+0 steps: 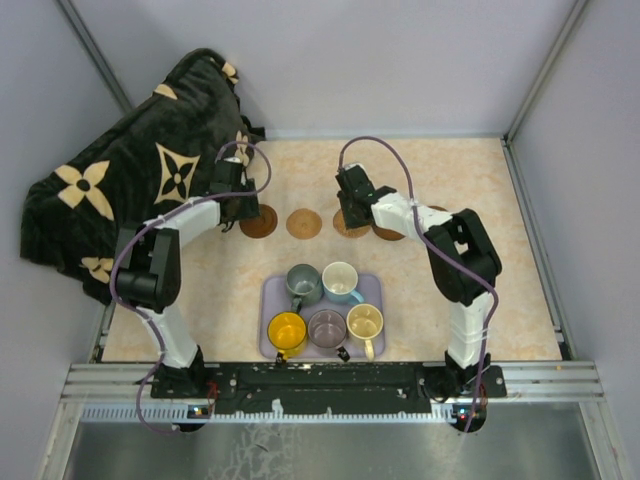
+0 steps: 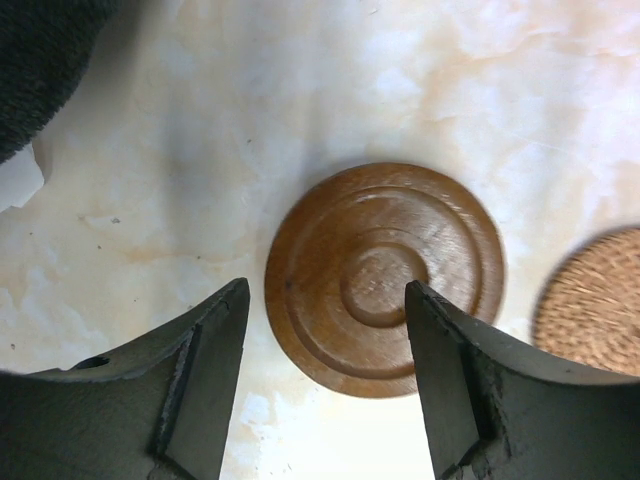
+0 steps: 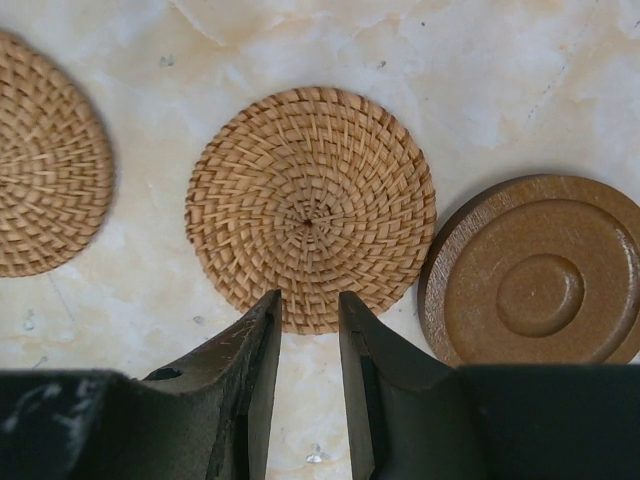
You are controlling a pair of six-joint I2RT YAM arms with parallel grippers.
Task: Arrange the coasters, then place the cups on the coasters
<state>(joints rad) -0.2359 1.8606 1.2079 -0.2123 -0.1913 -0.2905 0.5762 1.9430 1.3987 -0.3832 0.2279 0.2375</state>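
Coasters lie in a row across the table: a dark wooden coaster [image 1: 258, 222], a woven tan coaster [image 1: 304, 223], a second woven one [image 3: 310, 205] and another wooden disc [image 3: 540, 275], half hidden under the right arm from above. My left gripper [image 2: 327, 295] is open above the near edge of the ringed wooden coaster [image 2: 385, 280], which lies flat. My right gripper [image 3: 308, 300] hovers at the woven coaster's near edge, its jaws a narrow gap apart with nothing between them. The cups stand on the tray: grey-green [image 1: 303, 283], light blue [image 1: 341, 281], yellow [image 1: 287, 332], purple-grey [image 1: 327, 328], cream [image 1: 365, 322].
The lavender tray [image 1: 374, 289] sits near the front, between the arm bases. A black blanket with tan flowers [image 1: 130, 190] is heaped at the back left, right beside the left gripper. Grey walls close in three sides of the table.
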